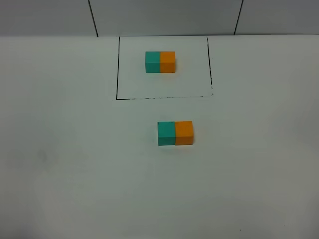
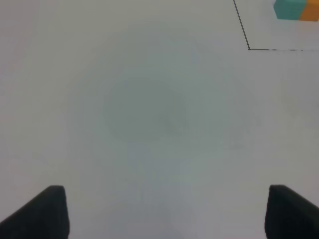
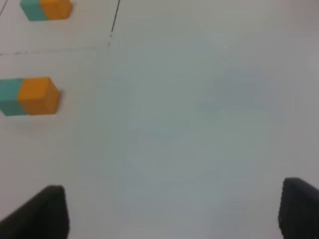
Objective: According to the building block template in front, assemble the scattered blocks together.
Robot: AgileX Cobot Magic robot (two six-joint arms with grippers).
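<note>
Left gripper (image 2: 162,211) is wide open over bare tabletop (image 2: 149,114); the template (image 2: 296,10) sits far ahead, off to one side.

A pale, evenly lit surface (image 1: 75,174) fills the frame; a black-outlined rectangle (image 1: 118,69) sits upper centre, grey panelled wall (image 1: 164,15) along the top.

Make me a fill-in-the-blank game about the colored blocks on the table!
1. The building block template sits inside a black ____ outline.
2. In the high view, the teal block touches the orange block on the orange block's ____ side.
3. The left gripper and right gripper are both ____.

Missing words: rectangle; left; open
</note>
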